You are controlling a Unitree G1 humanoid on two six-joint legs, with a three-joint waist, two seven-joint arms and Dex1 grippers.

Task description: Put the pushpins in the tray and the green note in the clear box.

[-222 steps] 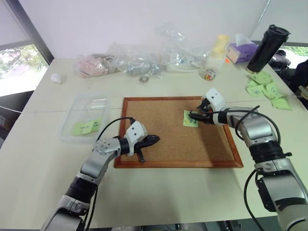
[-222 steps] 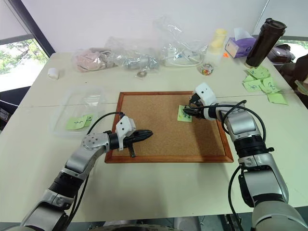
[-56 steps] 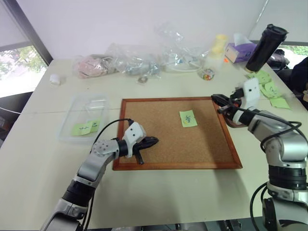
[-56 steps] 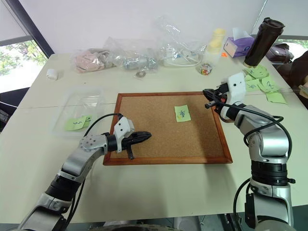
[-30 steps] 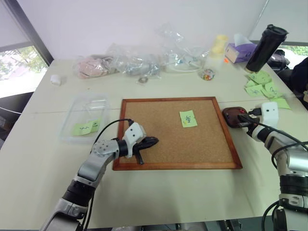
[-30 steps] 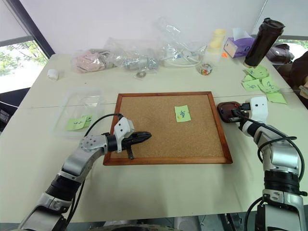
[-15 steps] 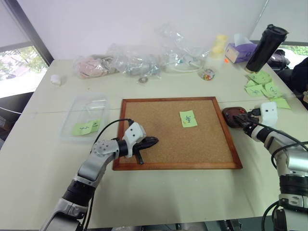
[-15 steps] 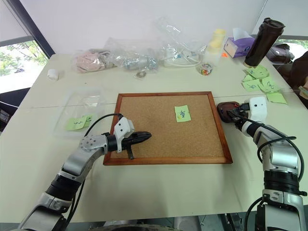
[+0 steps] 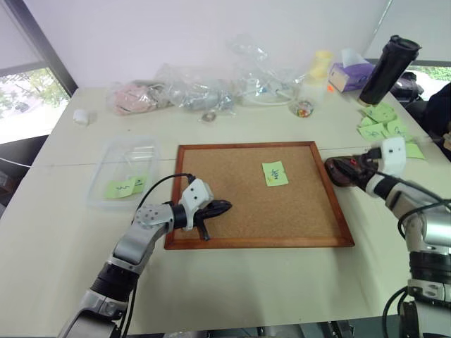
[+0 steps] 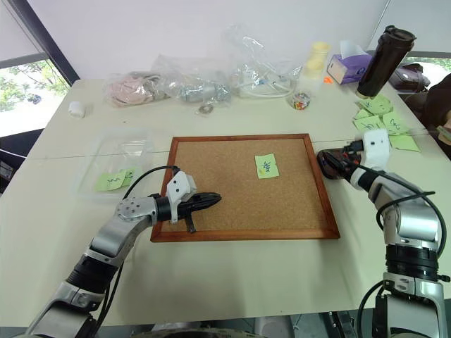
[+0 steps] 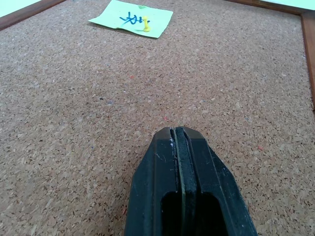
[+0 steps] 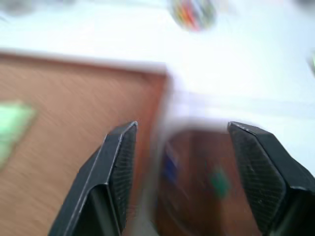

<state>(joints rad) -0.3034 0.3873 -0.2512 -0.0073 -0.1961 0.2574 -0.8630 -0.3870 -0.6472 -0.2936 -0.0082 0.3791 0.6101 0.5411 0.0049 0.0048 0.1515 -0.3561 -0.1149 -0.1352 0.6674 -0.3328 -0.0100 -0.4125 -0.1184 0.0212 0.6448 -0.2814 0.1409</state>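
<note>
The clear box (image 9: 127,176), at 9 o'clock of the corkboard (image 9: 257,197), holds two other notes. The left gripper (image 9: 215,208) rests fully closed and empty; the green note (image 9: 274,173) remains fastened by a yellow pushpin (image 11: 145,24). At 3 o'clock, the right gripper (image 12: 183,162) hovers partly open and empty over the tray (image 9: 337,170), which appears to hold pins already; the yellow pin and the note remain.

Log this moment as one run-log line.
right gripper: open over tray | left gripper: shut over corkboard | green note: pinned on corkboard
</note>
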